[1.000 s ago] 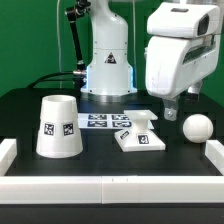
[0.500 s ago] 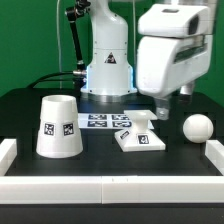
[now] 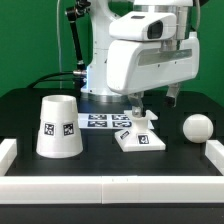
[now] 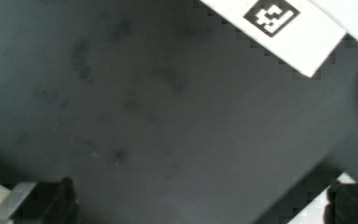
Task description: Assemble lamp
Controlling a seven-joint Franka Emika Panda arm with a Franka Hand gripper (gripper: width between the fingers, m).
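Note:
The white lamp base (image 3: 140, 139) lies flat on the black table with its short stem (image 3: 147, 119) upright. The round bulb (image 3: 196, 127) rests to its right in the exterior view. The tapered shade (image 3: 58, 127) stands at the left, wide end down, tags facing front. My gripper (image 3: 157, 100) hangs open and empty just above and behind the base stem. In the wrist view the gripper (image 4: 202, 205) shows two dark fingertips (image 4: 43, 200) far apart over bare table. A white tagged corner (image 4: 286, 25) shows there; I cannot tell which part it is.
The marker board (image 3: 102, 121) lies flat behind the base. Low white rails run along the table's front (image 3: 110, 188) and stand at both sides (image 3: 8, 150). The arm's pedestal (image 3: 105, 72) stands at the back.
The hand has moved toward the exterior view's left, from between the base and the bulb to above the base stem. The lamp parts have not moved.

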